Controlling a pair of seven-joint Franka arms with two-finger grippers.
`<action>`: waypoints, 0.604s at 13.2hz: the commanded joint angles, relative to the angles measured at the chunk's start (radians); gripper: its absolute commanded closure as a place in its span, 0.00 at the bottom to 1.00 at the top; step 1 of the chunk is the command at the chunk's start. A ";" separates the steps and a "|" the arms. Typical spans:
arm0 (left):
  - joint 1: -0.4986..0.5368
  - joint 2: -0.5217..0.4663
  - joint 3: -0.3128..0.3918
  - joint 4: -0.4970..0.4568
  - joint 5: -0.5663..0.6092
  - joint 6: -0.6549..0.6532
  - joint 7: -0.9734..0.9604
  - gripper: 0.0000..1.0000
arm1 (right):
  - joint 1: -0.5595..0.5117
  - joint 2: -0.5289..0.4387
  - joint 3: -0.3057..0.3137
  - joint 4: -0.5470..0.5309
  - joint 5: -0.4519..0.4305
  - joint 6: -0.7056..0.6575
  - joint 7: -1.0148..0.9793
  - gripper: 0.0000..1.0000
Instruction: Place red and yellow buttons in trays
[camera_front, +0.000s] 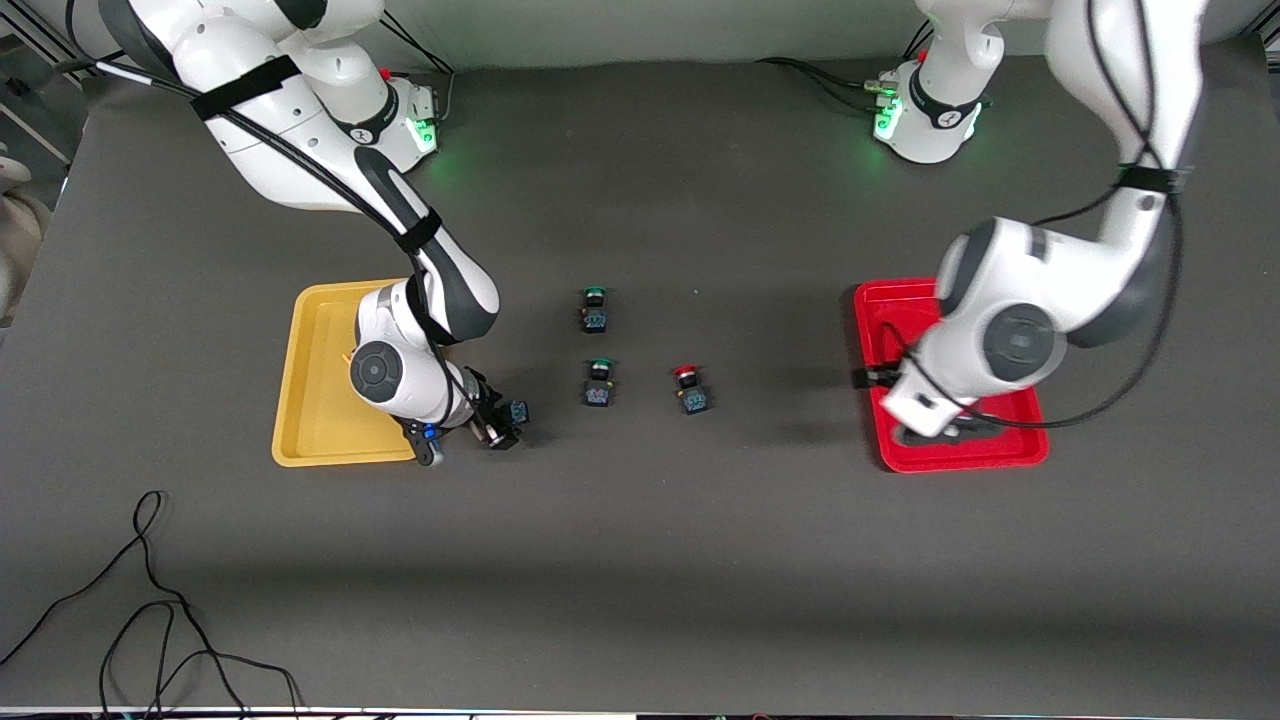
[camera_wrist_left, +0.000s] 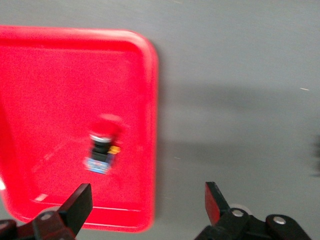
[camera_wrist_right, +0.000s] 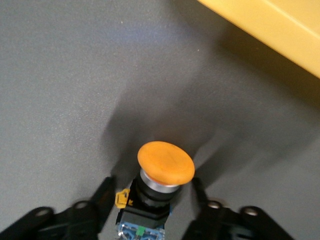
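My right gripper (camera_front: 492, 428) (camera_wrist_right: 151, 186) is low at the table beside the yellow tray (camera_front: 305, 400) (camera_wrist_right: 270, 25), at the tray's corner nearer the camera. It is open, with a finger on each side of a yellow button (camera_wrist_right: 165, 162) (camera_front: 518, 411) that stands on the table. My left gripper (camera_front: 945, 430) (camera_wrist_left: 147, 192) is open and empty over the edge of the red tray (camera_front: 965, 455) (camera_wrist_left: 45, 75). One red button (camera_wrist_left: 102, 142) lies in the red tray. Another red button (camera_front: 690, 386) stands on the table in the middle. The second yellow button is hidden.
Two green-capped switches (camera_front: 594, 308) (camera_front: 599, 382) stand in the middle of the table, between the yellow button and the loose red button. A black cable (camera_front: 150, 600) trails on the table near the camera at the right arm's end.
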 joint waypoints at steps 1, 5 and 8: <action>-0.089 0.055 0.014 0.105 -0.072 0.008 -0.059 0.00 | 0.003 -0.035 0.000 -0.006 0.018 -0.010 0.007 0.82; -0.219 0.193 0.014 0.263 -0.087 0.072 -0.103 0.00 | -0.063 -0.254 -0.027 0.000 -0.012 -0.311 -0.136 0.84; -0.329 0.266 0.021 0.271 -0.018 0.199 -0.275 0.00 | -0.086 -0.320 -0.148 -0.027 -0.014 -0.406 -0.388 0.84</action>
